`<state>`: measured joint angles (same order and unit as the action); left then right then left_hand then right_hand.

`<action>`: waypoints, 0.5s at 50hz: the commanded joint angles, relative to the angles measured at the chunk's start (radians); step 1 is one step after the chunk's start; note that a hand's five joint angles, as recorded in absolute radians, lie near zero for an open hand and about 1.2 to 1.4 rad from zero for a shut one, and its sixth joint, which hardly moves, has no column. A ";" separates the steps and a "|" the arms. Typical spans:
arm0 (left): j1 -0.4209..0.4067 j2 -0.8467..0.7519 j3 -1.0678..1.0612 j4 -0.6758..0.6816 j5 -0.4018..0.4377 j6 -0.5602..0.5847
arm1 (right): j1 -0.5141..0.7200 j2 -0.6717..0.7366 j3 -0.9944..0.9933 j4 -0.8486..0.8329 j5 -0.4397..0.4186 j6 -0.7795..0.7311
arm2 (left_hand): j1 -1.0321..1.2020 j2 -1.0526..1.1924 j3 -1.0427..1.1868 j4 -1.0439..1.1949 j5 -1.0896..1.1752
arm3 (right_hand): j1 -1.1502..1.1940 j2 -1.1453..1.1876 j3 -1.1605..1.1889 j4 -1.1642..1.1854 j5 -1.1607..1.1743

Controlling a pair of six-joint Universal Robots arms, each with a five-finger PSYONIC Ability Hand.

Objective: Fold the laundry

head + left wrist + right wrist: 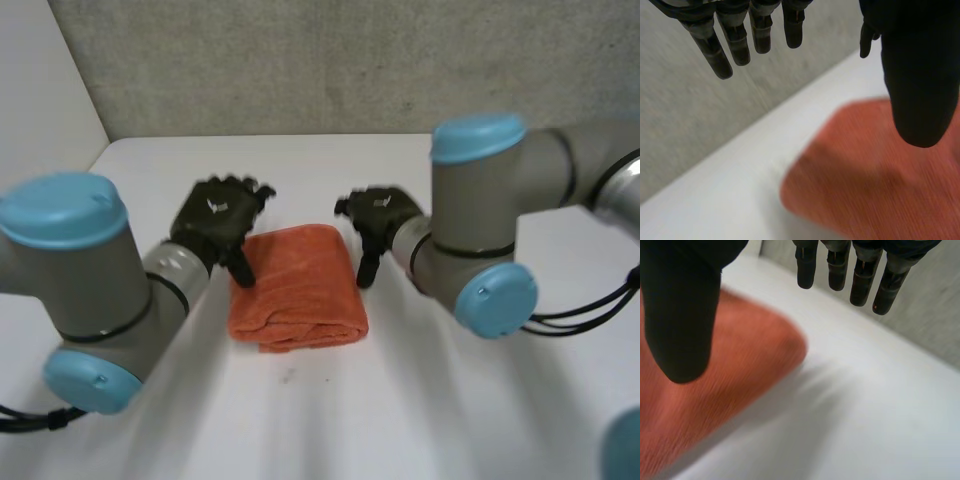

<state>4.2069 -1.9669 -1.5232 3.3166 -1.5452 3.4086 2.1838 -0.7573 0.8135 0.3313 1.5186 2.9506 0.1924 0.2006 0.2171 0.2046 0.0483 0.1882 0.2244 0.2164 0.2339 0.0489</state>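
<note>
Cloth: one orange towel (298, 285), folded into a thick packet that is almost rectangular. It lies on the table near the middle, between the two hands. Its layers show as rounded folds along the near edge.
Table: one white table (330, 420), with a grey wall (350, 60) behind its far edge.
Arms: two, a left arm (85, 270) and a right arm (480, 215), both reaching in towards the towel.
Caps: two light-blue caps show on the left arm and two on the right arm. Part of one more shows at the near right.
Left hand: one black left hand (215, 222), at the left edge of the towel towards its far corner. The fingers (715, 47) are straight and spread, and they hold nothing. The thumb points down at the towel's left edge.
Left hand contact: in the left wrist view the thumb hangs over the towel (865, 185). I cannot tell if it touches the cloth.
Right hand: one black right hand (378, 215), just beside the far right corner of the towel. Its fingers (840, 267) are also straight and hold nothing, with bare table (865, 415) under them. The thumb points down along the right edge.
Right hand contact: in the right wrist view the thumb is above the towel (715, 400). Here too I cannot tell if it touches.
</note>
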 commanded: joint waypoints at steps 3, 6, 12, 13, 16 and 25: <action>0.106 0.192 0.173 -0.236 0.059 -0.247 | -0.114 -0.416 0.199 -0.135 0.118 0.050 | -0.017 -0.025 -0.042 -0.029 -0.047 | -0.014 -0.050 -0.042 -0.059 -0.049; 0.163 0.241 0.262 -0.393 0.109 -0.352 | -0.156 -0.517 0.275 -0.158 0.124 0.044 | -0.017 -0.025 -0.042 -0.029 -0.047 | -0.014 -0.050 -0.042 -0.059 -0.049; 0.193 0.286 0.291 -0.433 0.120 -0.396 | -0.240 -0.629 0.389 -0.163 0.115 0.042 | -0.018 -0.026 -0.043 -0.030 -0.048 | -0.014 -0.050 -0.042 -0.059 -0.049; 0.193 0.301 0.294 -0.433 0.119 -0.396 | -0.251 -0.639 0.400 -0.163 0.114 0.042 | -0.018 -0.026 -0.043 -0.030 -0.048 | -0.014 -0.050 -0.042 -0.059 -0.049; 0.197 0.321 0.301 -0.436 0.120 -0.402 | -0.268 -0.660 0.433 -0.161 0.114 0.044 | -0.018 -0.026 -0.043 -0.030 -0.048 | -0.014 -0.050 -0.042 -0.059 -0.049; 0.148 0.329 0.279 -0.439 0.120 -0.402 | -0.274 -0.689 0.474 -0.167 0.097 0.044 | -0.018 -0.026 -0.043 -0.030 -0.048 | -0.014 -0.050 -0.042 -0.059 -0.049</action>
